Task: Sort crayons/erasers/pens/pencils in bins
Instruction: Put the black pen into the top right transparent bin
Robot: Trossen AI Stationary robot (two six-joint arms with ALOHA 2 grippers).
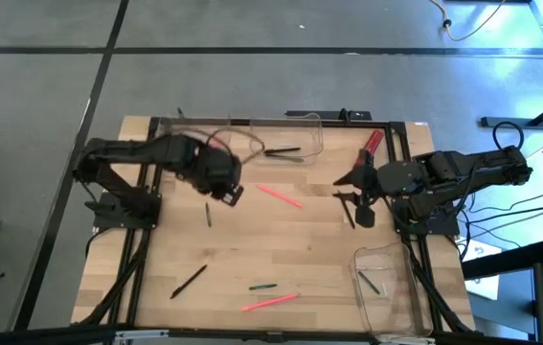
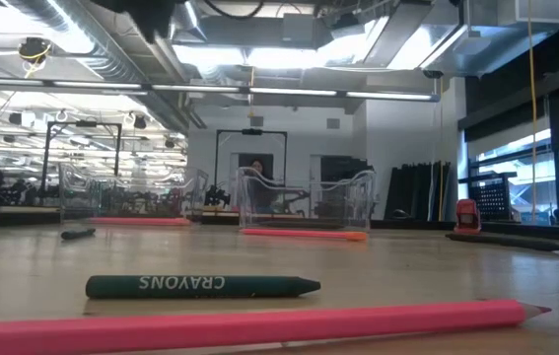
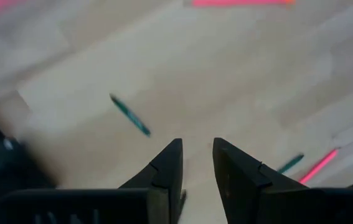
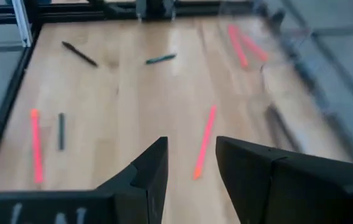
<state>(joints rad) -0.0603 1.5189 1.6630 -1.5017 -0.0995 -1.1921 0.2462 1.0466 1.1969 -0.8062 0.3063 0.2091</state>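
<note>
Lying flat on the table, the pens are looking light, stiff and smooth (likely to roll or slip), so a pinch across the middle of the barrel seems safest. One pen is sitting near the front left; another is resting in the far bin. The left gripper is hovering over a short dark stick, jaws narrowly parted and holding nothing. The right gripper is moving mid-right, jaws parted and empty, beyond the right bin.

Bright ceiling lights glare in the low view; both wrist views are motion-blurred.
</note>
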